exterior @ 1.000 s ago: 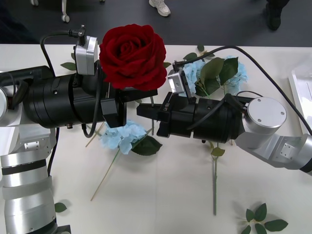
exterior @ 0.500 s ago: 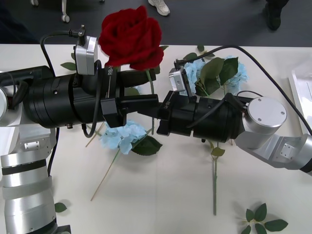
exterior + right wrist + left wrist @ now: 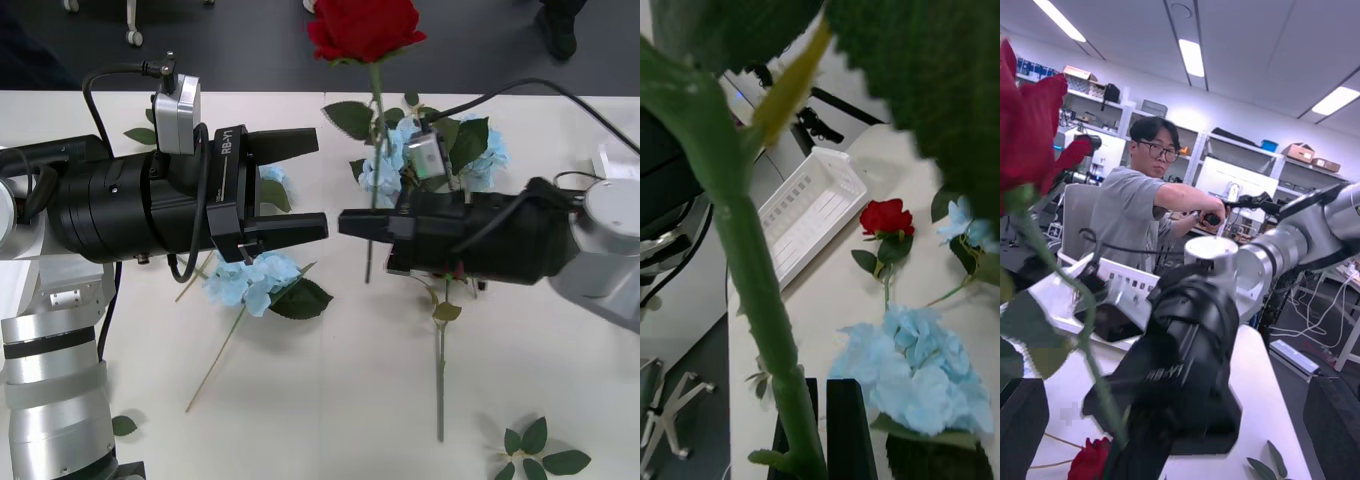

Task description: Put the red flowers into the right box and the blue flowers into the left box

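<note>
One of the red flowers, a red rose (image 3: 362,28), stands upright above the table with my right gripper (image 3: 366,222) shut on its green stem (image 3: 752,277). My left gripper (image 3: 312,186) is just left of it, open, with nothing between its fingers. Another red rose (image 3: 884,217) lies on the table beside the left box (image 3: 811,214). Blue flowers lie under the left gripper (image 3: 250,281) and behind the right gripper (image 3: 398,160). The right box (image 3: 612,165) shows at the table's right edge. The held rose (image 3: 1030,142) and the right arm (image 3: 1187,352) fill the left wrist view.
A third red rose (image 3: 440,372) lies on the table under the right arm. Leaf sprigs rest at the front right (image 3: 536,451) and front left (image 3: 122,425). A person (image 3: 1150,202) sits behind the table, beyond the right arm.
The rose passed from my left gripper to my right. The left gripper opened, and the right arm drew back to the right with the rose, now upright.
</note>
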### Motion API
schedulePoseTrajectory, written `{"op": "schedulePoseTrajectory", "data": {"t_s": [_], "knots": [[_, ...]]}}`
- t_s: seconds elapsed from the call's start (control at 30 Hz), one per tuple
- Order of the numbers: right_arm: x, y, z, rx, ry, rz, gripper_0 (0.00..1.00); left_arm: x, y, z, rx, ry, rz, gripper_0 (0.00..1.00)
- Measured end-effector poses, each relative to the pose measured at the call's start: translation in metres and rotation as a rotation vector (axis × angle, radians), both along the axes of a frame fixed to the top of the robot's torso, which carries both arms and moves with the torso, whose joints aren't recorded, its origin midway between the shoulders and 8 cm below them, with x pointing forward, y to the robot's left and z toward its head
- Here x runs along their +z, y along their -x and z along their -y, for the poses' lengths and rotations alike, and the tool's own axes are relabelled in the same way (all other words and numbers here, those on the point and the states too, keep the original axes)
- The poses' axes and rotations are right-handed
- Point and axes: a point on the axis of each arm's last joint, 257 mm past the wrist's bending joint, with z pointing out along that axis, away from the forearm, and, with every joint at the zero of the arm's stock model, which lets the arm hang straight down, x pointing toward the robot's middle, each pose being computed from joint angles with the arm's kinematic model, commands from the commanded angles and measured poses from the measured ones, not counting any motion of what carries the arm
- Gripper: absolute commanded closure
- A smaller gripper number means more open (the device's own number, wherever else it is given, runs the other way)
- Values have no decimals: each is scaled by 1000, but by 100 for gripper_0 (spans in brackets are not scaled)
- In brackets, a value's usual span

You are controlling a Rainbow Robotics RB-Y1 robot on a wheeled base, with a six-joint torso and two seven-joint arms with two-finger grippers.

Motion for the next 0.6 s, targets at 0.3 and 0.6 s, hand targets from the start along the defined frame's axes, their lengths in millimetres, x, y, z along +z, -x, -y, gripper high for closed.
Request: {"op": "schedulePoseTrajectory", "data": {"t_s": [0.3, 0.6], "knots": [[56, 16, 80, 15, -41, 10, 100, -23, -17, -7, 73, 9, -87, 0], [96, 12, 194, -94, -56, 101, 100, -31, -41, -27, 159, -49, -147, 0]]}}
